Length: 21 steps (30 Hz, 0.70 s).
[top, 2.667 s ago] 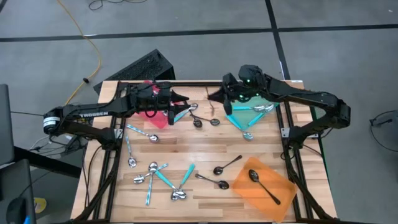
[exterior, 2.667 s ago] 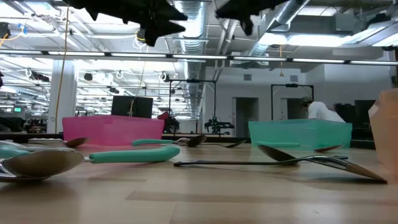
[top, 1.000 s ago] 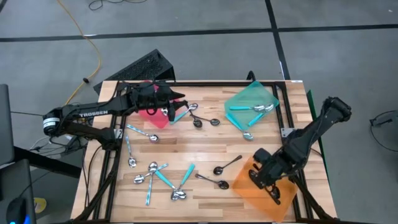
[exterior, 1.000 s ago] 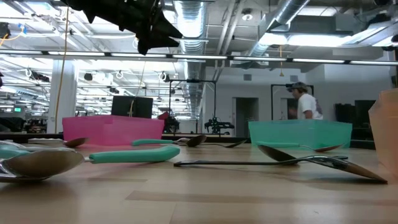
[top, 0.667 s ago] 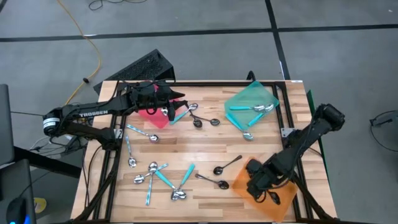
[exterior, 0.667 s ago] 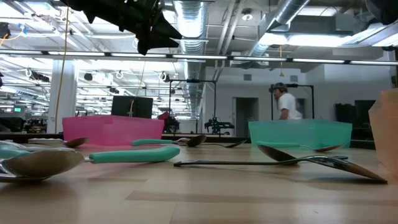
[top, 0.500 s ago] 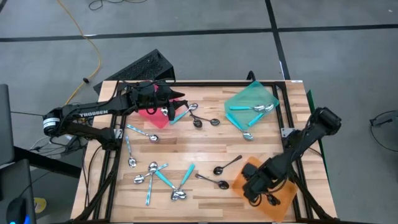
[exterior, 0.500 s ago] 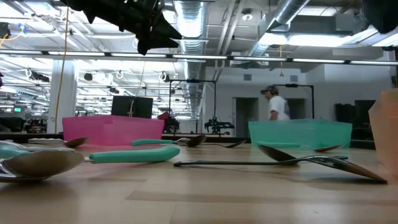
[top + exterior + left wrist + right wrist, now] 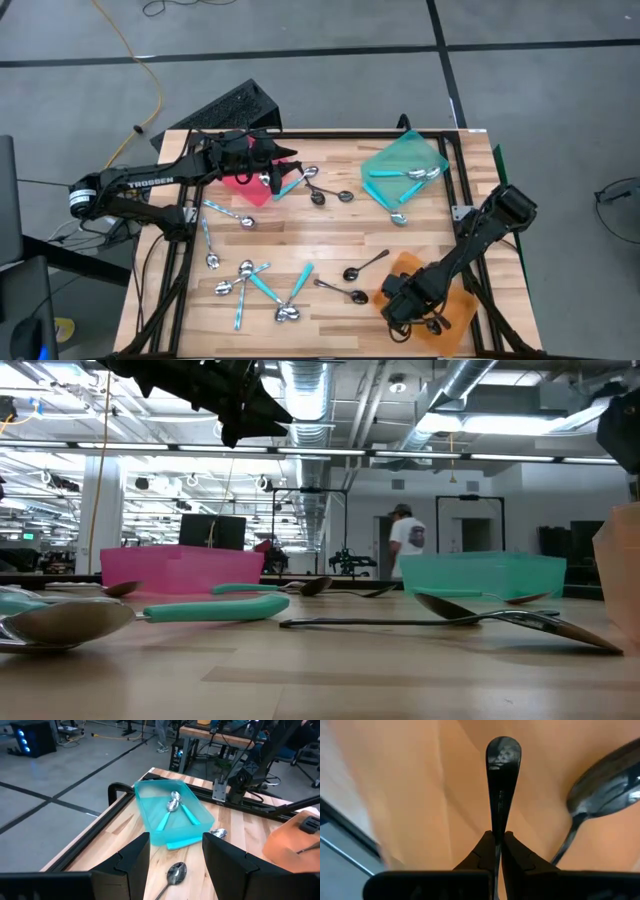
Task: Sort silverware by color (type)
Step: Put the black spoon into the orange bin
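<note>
On the wooden counter [image 9: 330,235] we see most of the silverware [image 9: 262,282] scattered loose, some already in the teal tray [image 9: 404,167]. Our right gripper [image 9: 398,303] hangs over the orange tray [image 9: 463,306], jaws pinching a black spoon [image 9: 503,785] (another lies beside it). Our left gripper [image 9: 172,855] waits, jaws spread, by the red tray [image 9: 243,188].
</note>
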Each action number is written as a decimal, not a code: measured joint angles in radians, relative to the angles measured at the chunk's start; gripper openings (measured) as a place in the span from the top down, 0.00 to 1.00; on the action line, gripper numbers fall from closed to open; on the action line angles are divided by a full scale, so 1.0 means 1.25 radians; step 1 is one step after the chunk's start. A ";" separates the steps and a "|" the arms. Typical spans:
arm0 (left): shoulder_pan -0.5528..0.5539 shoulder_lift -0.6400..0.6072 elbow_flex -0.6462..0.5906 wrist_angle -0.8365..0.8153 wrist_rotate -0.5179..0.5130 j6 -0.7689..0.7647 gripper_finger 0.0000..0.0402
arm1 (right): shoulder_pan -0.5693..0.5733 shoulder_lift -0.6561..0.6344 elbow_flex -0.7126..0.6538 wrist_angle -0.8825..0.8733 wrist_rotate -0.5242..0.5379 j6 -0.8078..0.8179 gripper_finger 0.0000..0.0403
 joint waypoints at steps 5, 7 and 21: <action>0.000 0.000 0.000 0.001 -0.010 0.009 0.59 | 0.002 -0.003 -0.053 0.051 -0.002 0.044 0.92; 0.000 0.000 0.000 0.001 -0.019 0.008 0.59 | 0.006 -0.003 -0.065 0.051 -0.002 0.047 0.92; 0.000 0.000 0.000 0.001 -0.021 0.005 0.59 | 0.008 -0.005 -0.119 0.124 0.016 0.041 0.88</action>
